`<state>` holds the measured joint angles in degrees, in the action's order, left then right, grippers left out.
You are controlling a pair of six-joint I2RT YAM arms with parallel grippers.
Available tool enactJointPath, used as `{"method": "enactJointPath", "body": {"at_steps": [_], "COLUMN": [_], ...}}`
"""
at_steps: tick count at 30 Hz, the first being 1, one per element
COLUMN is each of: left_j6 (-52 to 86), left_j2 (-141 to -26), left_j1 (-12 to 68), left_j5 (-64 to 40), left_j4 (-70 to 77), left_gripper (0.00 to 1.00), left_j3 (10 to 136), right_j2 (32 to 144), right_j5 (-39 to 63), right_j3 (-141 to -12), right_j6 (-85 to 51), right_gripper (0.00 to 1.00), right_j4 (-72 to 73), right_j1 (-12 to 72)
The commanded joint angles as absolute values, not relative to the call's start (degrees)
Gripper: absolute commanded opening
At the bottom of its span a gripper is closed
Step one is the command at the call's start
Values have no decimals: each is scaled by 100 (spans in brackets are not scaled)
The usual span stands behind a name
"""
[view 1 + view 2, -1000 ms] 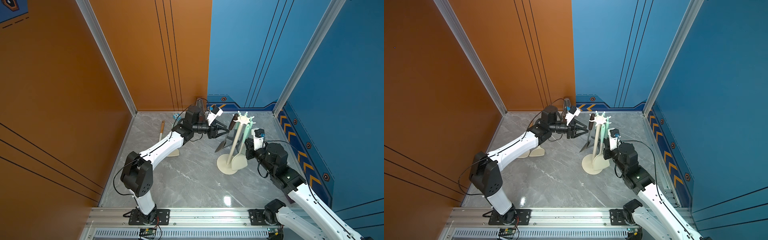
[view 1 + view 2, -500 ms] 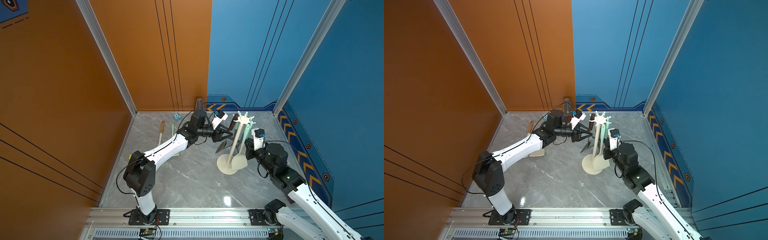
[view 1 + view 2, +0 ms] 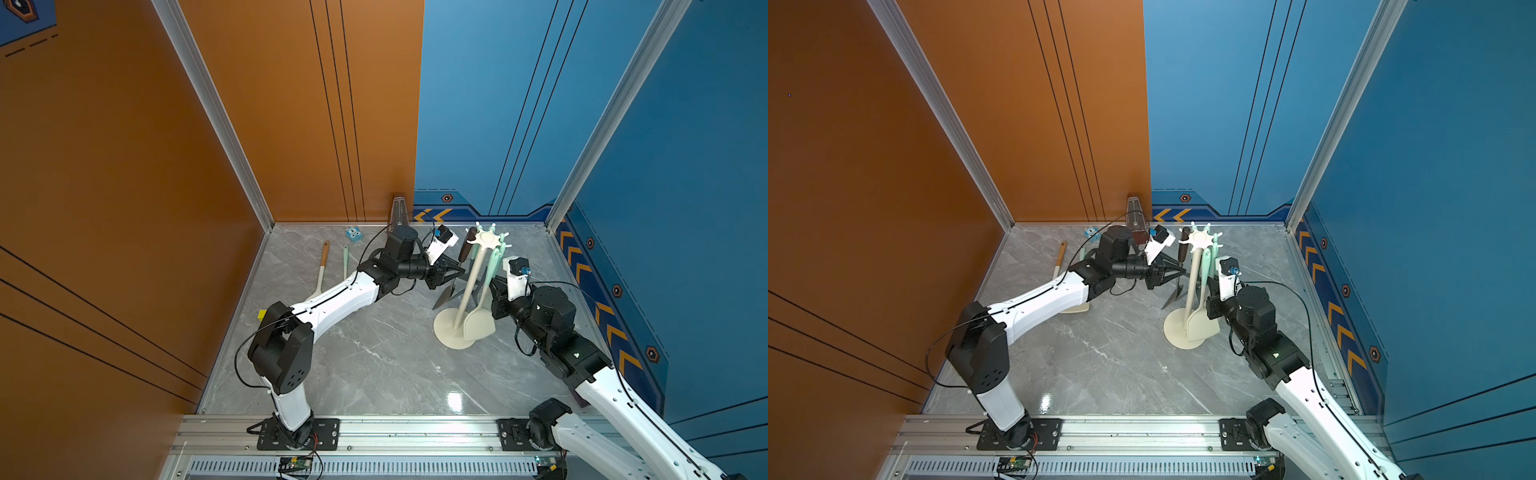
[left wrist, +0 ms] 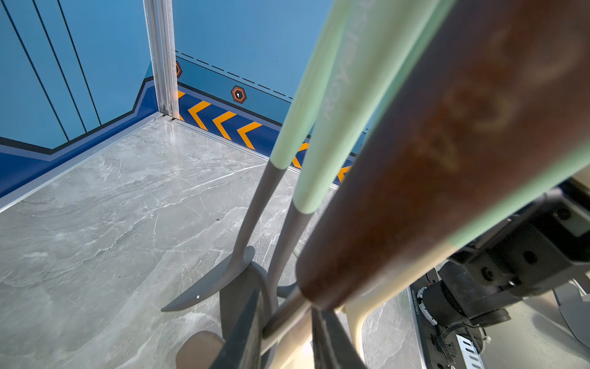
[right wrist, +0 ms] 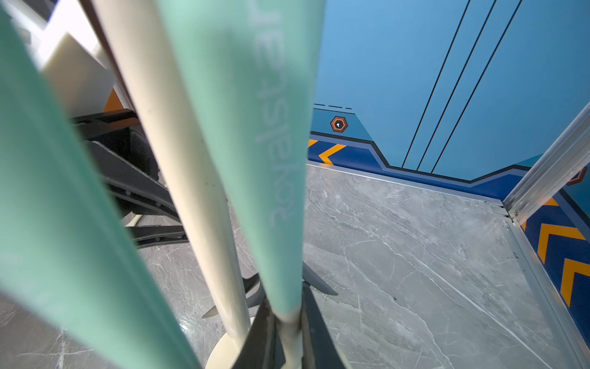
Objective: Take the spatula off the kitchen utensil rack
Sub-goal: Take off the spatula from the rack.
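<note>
The kitchen utensil rack [image 3: 468,289] stood upright near the middle of the grey marble desk [image 3: 374,365]. The brown-handled spatula [image 3: 465,249] hung at a prong of its white star crown, on the side facing the left arm. The left tool [image 3: 457,272] reached in level from that side. In the left wrist view its jaws sat narrow about the spatula's metal neck, just below the brown handle. The right tool [image 5: 285,308] was clamped on the pale neck of a mint-handled turner [image 5: 255,127] hanging on the rack's other side. A wooden-handled utensil [image 3: 322,270] and a slim mint one [image 3: 345,262] lay on the desk, well apart from the rack.
</note>
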<state>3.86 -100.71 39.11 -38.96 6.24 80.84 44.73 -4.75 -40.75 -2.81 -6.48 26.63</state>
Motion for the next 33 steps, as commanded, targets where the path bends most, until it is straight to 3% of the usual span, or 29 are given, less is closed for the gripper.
{"method": "enactJointPath", "body": {"at_steps": [1, 5, 15, 33], "left_j6": [292, 299, 307, -386], "left_j2": [-10170, -10160, -10071, -9312], "left_j1": [4008, 4007, 4024, 4199], "left_j5": [-3697, -3447, -3154, -1150], "left_j4": [642, 656, 747, 756], "left_gripper": [24, 14, 0, 0], "left_j3": [8194, 8159, 8091, 7371], "right_j2": [4575, 4562, 4488, 4342], "right_j5": [-620, -628, -652, -686], "right_j3": [-3922, -3920, -3855, -3823], "right_j6": [-422, -404, -421, -436], "right_gripper": [15, 15, 15, 15], "right_j4": [-1366, -1370, -1389, -1502], "right_j1": [2656, 2654, 2654, 2662]}}
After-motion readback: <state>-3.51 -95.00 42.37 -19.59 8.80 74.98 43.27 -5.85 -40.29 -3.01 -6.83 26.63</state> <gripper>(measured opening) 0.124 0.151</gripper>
